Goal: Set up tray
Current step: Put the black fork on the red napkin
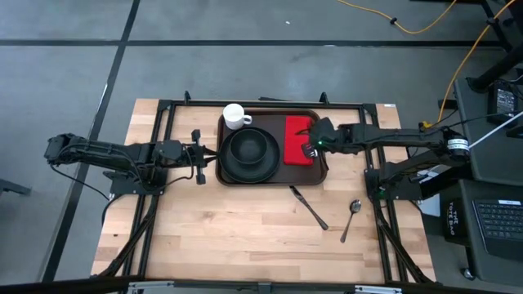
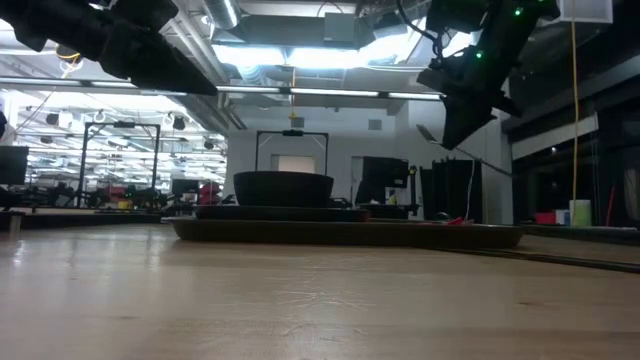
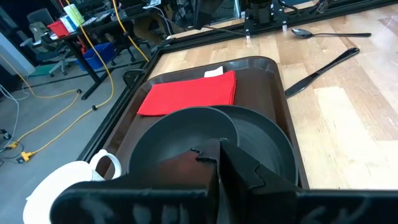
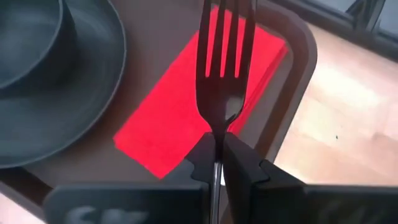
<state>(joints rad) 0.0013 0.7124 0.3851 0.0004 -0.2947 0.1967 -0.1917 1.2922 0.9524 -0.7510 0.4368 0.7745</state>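
The dark brown tray [image 1: 320,171] lies at the table's middle. It carries a round black plate [image 1: 229,170] with a black bowl [image 1: 248,149], a white mug [image 1: 236,116] and a red folded napkin [image 1: 296,135]. My right gripper [image 1: 309,149] hangs above the napkin [image 4: 168,118], shut on a black fork [image 4: 221,74] whose tines point away from the gripper. In the low view it is well above the tray [image 2: 350,235]. My left gripper [image 1: 198,155] waits, shut, just left of the tray, touching nothing [image 3: 219,163]. My right gripper pinches the fork between its two fingers at the neck just below the tines [image 4: 216,127]. The fingers lie across the fork, and the handle runs out between them, in plain view. The fork is lifted clear above the napkin and tray.
A black knife [image 1: 309,207] and a spoon [image 1: 351,216] lie on the bare wood near the tray's right front corner. A black metal frame [image 1: 163,106] borders the table's far and side edges. Open wood stretches across the near half of the table.
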